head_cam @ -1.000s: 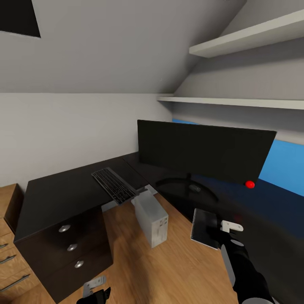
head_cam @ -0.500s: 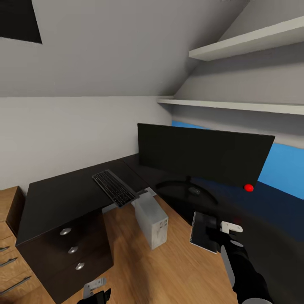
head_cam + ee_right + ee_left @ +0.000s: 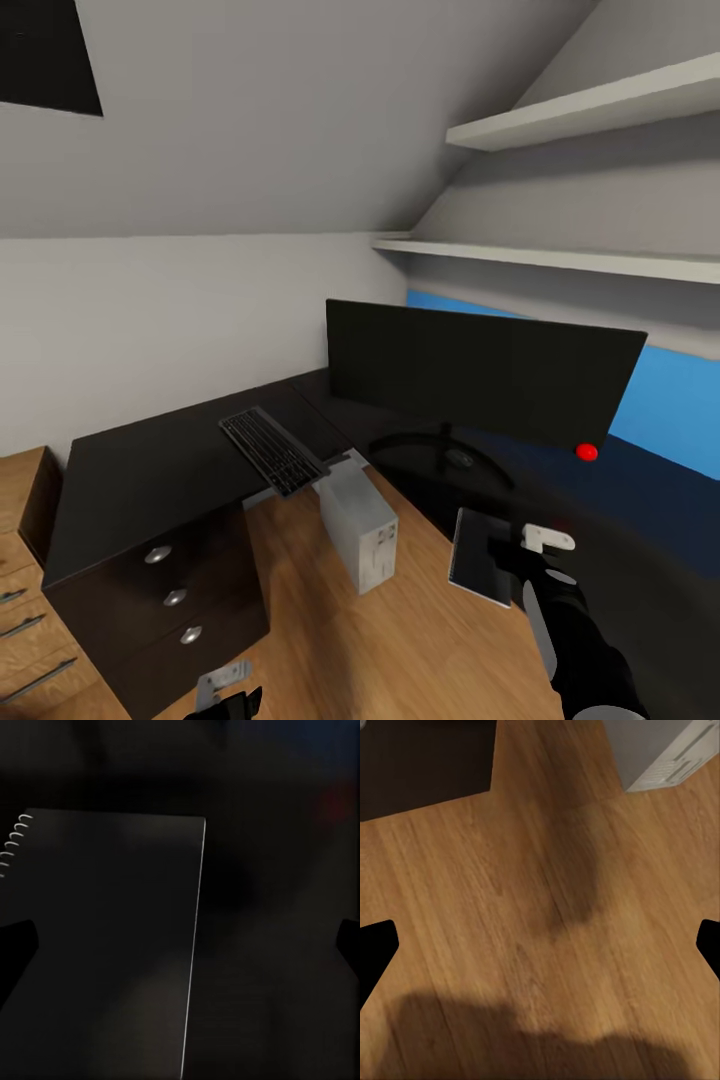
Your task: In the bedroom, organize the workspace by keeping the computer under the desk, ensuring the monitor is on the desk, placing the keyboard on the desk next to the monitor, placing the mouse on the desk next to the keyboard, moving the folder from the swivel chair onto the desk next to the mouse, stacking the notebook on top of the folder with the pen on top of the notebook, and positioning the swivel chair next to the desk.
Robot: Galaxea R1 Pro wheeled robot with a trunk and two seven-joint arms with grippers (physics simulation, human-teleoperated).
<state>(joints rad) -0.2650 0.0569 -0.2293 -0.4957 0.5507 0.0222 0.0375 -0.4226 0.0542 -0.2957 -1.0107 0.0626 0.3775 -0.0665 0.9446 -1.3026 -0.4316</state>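
Note:
The wide black monitor (image 3: 480, 375) stands on the black desk (image 3: 150, 470), with the black keyboard (image 3: 272, 450) on the left wing, its near end over the edge. The light grey computer (image 3: 358, 530) stands on the floor by the desk's inner corner; its corner also appears in the left wrist view (image 3: 667, 750). A dark grey spiral notebook (image 3: 480, 555) (image 3: 105, 945) lies at the desk's front edge. My right gripper (image 3: 518, 558) (image 3: 180, 945) is open right at it, fingers wide apart. My left gripper (image 3: 225, 692) (image 3: 540, 945) hangs open over the wooden floor.
Black drawers with silver knobs (image 3: 170, 600) sit under the desk's left wing, with a wooden drawer cabinet beside them. Two white wall shelves (image 3: 560, 255) hang above the monitor, and a blue panel (image 3: 680, 400) covers the wall behind it. Wooden floor (image 3: 540, 885) lies between drawers and computer.
The whole view has slid down slightly, so the camera moved. The notebook stayed put on the desk. Both grippers remain open.

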